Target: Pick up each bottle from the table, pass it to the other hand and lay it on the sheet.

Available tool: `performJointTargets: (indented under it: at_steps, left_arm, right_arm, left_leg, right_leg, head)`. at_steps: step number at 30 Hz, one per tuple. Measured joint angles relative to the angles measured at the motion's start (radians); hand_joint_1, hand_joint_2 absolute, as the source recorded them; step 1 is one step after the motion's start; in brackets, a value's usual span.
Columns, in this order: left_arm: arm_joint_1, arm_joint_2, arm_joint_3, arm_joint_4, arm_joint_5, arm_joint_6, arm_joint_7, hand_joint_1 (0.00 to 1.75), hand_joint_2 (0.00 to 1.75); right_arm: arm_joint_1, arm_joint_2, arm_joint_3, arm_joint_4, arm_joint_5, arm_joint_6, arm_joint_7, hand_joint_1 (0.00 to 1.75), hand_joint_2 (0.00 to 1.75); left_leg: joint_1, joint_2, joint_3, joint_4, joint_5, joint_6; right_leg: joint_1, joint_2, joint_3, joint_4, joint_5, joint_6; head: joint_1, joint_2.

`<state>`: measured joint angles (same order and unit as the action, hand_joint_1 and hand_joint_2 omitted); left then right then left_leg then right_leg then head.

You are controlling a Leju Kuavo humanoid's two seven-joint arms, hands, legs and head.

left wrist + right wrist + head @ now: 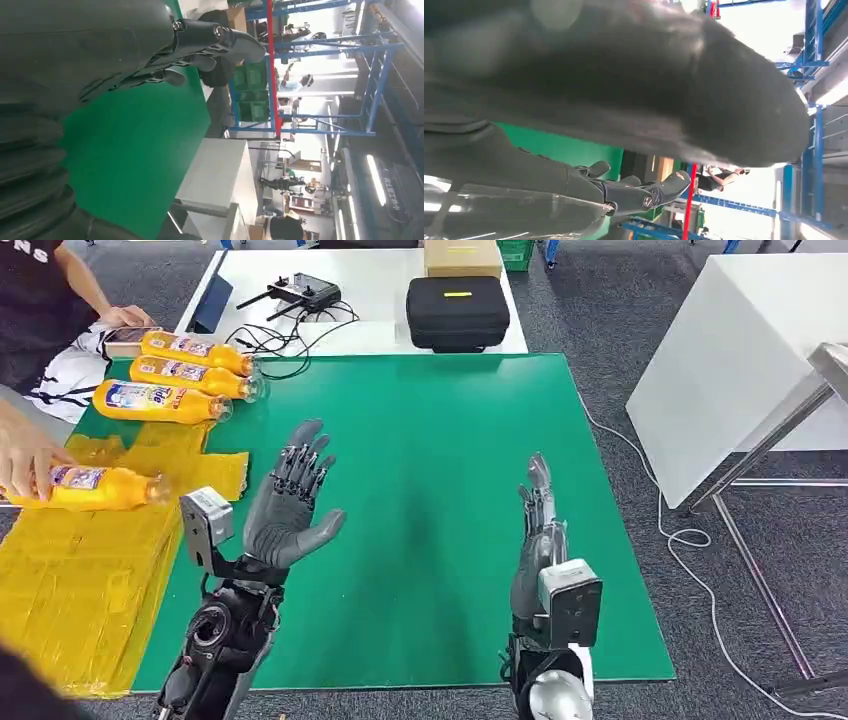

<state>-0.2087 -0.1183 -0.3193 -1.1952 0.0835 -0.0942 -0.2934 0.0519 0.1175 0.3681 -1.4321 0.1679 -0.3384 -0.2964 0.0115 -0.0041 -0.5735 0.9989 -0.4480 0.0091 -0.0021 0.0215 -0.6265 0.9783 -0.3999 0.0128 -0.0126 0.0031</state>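
Observation:
Three orange bottles [180,375] lie side by side at the far left of the green mat [440,440]. A person's hand [25,462] holds another orange bottle [95,488] over the yellow sheet [75,580] at the left. My left hand [290,505] is raised over the mat's left part, upright, fingers together, holding nothing; its fingers [200,47] show above the green surface. My right hand [535,530] hovers over the mat's right part, fingers straight and pointing away, empty; its fingers [634,192] show in the wrist view.
A white table [370,290] behind the mat carries a black case [457,312], a cardboard box [462,257], a controller [300,290] with cables and a dark tablet [213,302]. A second white table [730,370] stands at the right, with a white cable [690,540] on the floor.

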Motion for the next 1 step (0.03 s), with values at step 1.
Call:
performJointTargets:
  at_steps: [1]
  left_arm:
    - [-0.001, -0.002, 0.0, 0.0, 0.0, 0.0, 0.002, 0.0, 1.75]
  right_arm:
    - [-0.001, 0.0, 0.0, 0.0, 0.004, 0.0, 0.001, 0.0, 0.0]
  left_leg:
    - [0.0, 0.0, 0.0, 0.0, 0.0, 0.0]
  right_leg:
    - [0.0, 0.0, 0.0, 0.0, 0.0, 0.0]
  head:
    - [0.0, 0.0]
